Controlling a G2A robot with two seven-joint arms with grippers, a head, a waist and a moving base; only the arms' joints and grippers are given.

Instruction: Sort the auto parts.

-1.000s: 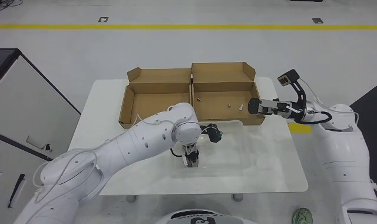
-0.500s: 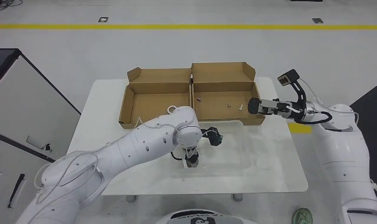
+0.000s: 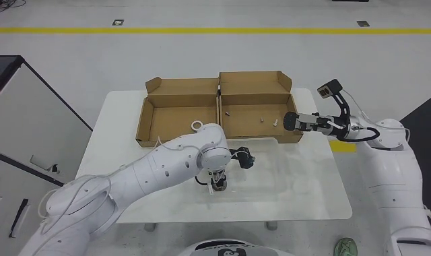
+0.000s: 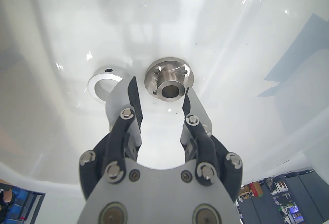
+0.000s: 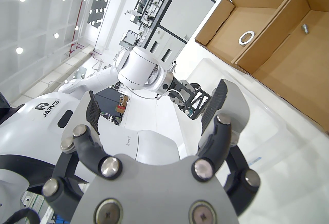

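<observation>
While half open, left jaws astride the flanged hub, ring collar just beside

Left arm folds in over the clear tray, wrist turned straight down; left gripper sits low inside the tray's left end, jaws spread; right arm stretches level beyond the tray's far edge; right gripper gapes wide.

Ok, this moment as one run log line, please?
left gripper open at flanged hub | ring beside hub | right gripper open by box
</observation>
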